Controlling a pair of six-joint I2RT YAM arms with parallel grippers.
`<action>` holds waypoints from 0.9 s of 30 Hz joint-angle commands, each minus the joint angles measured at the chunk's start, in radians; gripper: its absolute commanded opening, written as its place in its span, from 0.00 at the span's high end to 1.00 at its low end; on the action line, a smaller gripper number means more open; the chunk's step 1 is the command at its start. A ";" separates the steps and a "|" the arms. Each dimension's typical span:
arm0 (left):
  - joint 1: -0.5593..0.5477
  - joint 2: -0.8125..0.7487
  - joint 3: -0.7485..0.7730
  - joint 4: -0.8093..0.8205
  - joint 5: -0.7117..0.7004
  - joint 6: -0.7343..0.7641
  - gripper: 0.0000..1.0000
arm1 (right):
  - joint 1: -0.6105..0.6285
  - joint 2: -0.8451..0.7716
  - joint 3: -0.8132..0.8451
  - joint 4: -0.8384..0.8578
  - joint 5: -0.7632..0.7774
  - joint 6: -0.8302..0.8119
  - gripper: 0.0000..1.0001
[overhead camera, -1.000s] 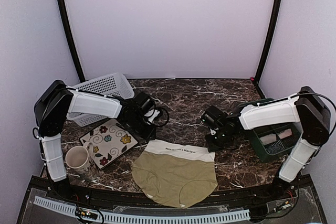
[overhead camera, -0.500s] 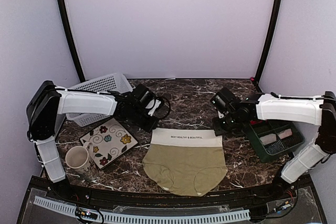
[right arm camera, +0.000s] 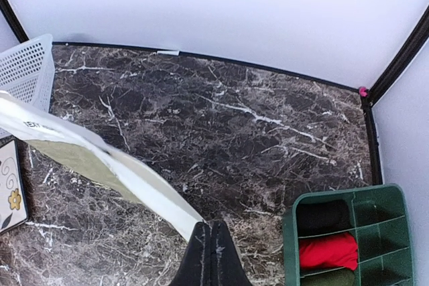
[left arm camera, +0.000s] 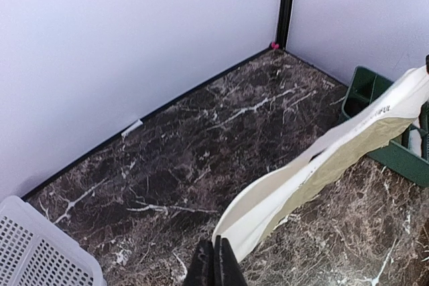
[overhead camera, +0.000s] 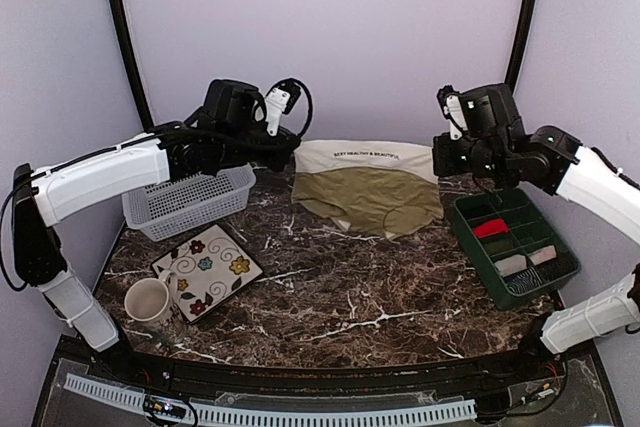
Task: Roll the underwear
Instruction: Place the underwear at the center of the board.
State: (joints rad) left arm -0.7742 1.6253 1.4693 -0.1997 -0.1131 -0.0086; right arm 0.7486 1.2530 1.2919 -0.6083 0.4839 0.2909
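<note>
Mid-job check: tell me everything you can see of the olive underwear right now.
The olive underwear is soft, thin cloth: khaki body, cream waistband with small dark print. It hangs unrolled over the far side of the table, waistband stretched between the left gripper and right gripper, each shut on one corner. The body droops wrinkled; whether it touches the tabletop I cannot tell.

You see the olive-khaki underwear point(overhead camera: 366, 197) stretched wide by its cream printed waistband, hanging spread in the air just left of the green tray point(overhead camera: 462, 232).
</note>
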 commanded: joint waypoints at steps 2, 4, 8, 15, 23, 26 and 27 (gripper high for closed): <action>0.002 -0.179 -0.076 0.088 0.077 0.031 1.00 | 0.015 -0.119 -0.029 0.108 -0.069 -0.090 1.00; -0.011 -0.243 -0.118 0.091 0.108 0.033 1.00 | 0.064 -0.170 -0.060 0.136 -0.105 -0.075 1.00; -0.053 -0.375 -0.189 0.062 0.094 0.034 1.00 | 0.204 -0.235 -0.096 0.133 -0.135 0.037 1.00; -0.061 -0.438 -0.211 -0.030 0.007 0.001 1.00 | 0.343 -0.212 -0.097 0.057 -0.056 0.294 1.00; 0.046 -0.098 -0.100 0.043 -0.038 -0.012 1.00 | 0.198 -0.069 -0.193 -0.073 0.080 0.531 1.00; 0.054 0.129 0.049 0.097 0.022 0.048 1.00 | 0.096 0.000 -0.277 -0.039 0.039 0.595 0.81; 0.056 0.214 0.129 0.084 0.031 0.066 0.99 | 0.057 0.027 -0.283 -0.058 0.032 0.616 0.68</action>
State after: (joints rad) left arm -0.7311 1.6318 1.4155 -0.1654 -0.1307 -0.0021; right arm 0.9165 1.2068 1.0737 -0.6296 0.5171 0.7708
